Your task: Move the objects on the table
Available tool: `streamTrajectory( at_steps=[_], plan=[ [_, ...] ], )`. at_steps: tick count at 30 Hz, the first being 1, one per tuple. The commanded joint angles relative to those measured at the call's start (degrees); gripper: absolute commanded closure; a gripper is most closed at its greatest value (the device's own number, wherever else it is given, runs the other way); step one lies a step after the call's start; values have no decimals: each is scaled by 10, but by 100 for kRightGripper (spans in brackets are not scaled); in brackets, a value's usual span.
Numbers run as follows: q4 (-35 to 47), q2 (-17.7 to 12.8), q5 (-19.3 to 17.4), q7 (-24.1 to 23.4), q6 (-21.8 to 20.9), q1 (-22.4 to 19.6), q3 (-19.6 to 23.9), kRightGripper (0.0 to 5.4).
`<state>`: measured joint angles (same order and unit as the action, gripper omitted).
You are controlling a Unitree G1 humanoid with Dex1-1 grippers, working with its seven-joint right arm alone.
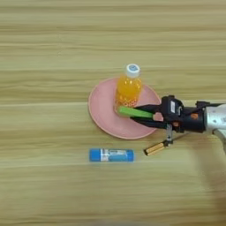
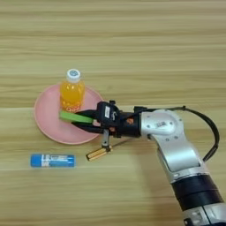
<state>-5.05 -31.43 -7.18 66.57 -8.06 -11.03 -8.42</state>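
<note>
My right gripper [image 1: 135, 114] is shut on a small green bar [image 1: 132, 112], holding it just above the right part of the pink round plate [image 1: 102, 110]. An orange-drink bottle [image 1: 129, 89] with a white cap stands upright on the plate, right behind the bar's left end. A blue tube with a white label [image 1: 111, 155] lies flat on the wooden table [image 1: 66, 44] in front of the plate. A thin screwdriver with an amber handle [image 1: 155, 148] lies slanted under the gripper's wrist, just off the plate's right front rim.
The silver forearm [image 2: 176, 150] reaches in from the bottom right, with a black cable [image 2: 207, 123] looping beside it. Bare wooden planks stretch behind the plate and to the left.
</note>
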Motion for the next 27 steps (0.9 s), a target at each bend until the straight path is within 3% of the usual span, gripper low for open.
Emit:
streamTrajectory(
  at_steps=[1, 17, 27],
  plan=[
    [-6, 2, 15, -36, -6, -53, 4, 464],
    [-56, 35, 47, -50, -3, -72, -26, 464],
    [-85, 39, 64, -54, -9, -78, -36, 464]
  ],
)
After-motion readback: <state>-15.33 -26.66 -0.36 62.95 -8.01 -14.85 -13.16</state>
